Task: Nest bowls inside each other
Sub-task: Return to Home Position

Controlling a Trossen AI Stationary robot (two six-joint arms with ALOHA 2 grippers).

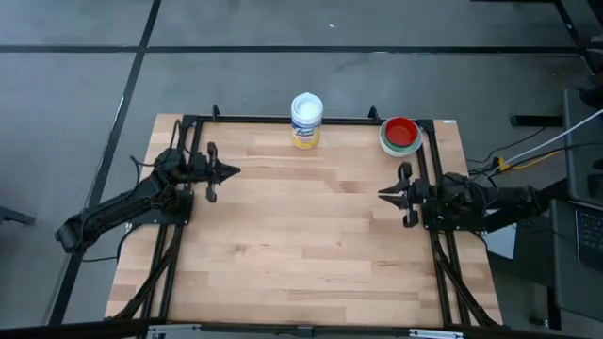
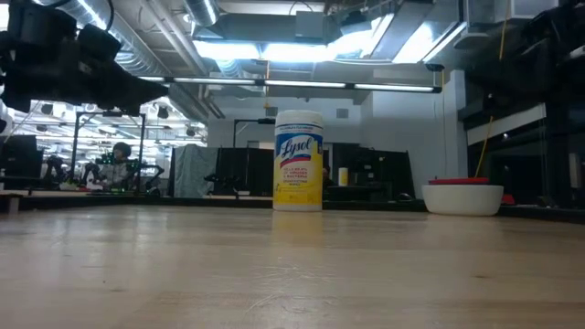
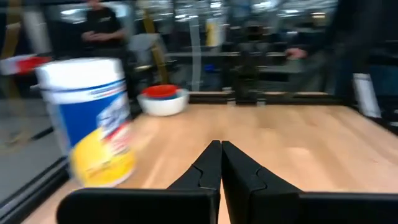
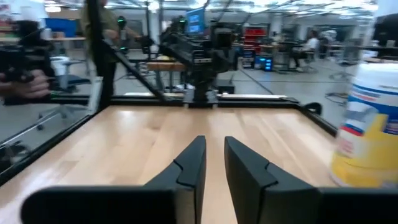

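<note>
The bowls (image 1: 400, 135) stand as one nested stack at the table's far right corner, resting on the wood. A red bowl (image 1: 400, 129) is innermost, and a green rim and a white outer bowl (image 2: 463, 198) show around it. The stack also shows in the left wrist view as bowls (image 3: 163, 99). My left gripper (image 1: 234, 171) hovers level over the table's left side, shut and empty, its tips (image 3: 221, 144) together. My right gripper (image 1: 382, 194) hovers level at the table's right side, just nearer than the stack. Its fingers (image 4: 214, 142) stand a little apart with nothing between them.
A white wipes canister (image 1: 306, 120) with a yellow-blue label stands upright at the middle of the far edge, also seen as the canister (image 2: 299, 161). A black frame (image 1: 433, 160) borders the table's sides and far edge. Bare wood lies between the two grippers.
</note>
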